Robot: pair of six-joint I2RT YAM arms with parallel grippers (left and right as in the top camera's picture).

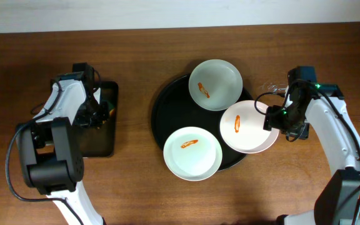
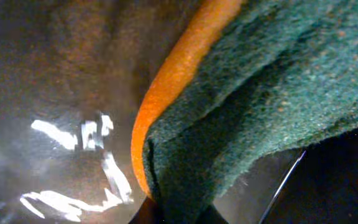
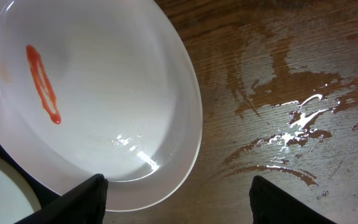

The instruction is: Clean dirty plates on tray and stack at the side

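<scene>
Fingers of the left arm [image 1: 99, 114] are closed on an orange sponge with a dark green scouring face [image 2: 247, 106]. The sponge fills the left wrist view, bent, with its lower end pinched between two dark tips at the bottom edge. Behind it is a glossy dark surface with white glints. Seen from overhead, these fingers sit over the small rectangular black tray [image 1: 105, 142] at the left of the brown wooden worktop [image 1: 136, 194].

The fingers of the right arm [image 1: 275, 120] stand wide apart and hold nothing. In the right wrist view one dark fingertip [image 3: 89, 202] hangs over the hollow of a round white shallow plate [image 3: 104, 112] and the other over bare wood, with the plate's rim between them. That plate bears a thin orange-red sauce smear [image 3: 42, 84] and overhangs the right edge of the large round black tray with a raised rim [image 1: 164, 115]. Wet streaks [image 3: 297, 118] shine on the wood just beside it.

Two more smeared plates lie on the tray close by: a far white plate [image 1: 215, 84] and a near white plate [image 1: 192, 153], which reaches past the rim.
</scene>
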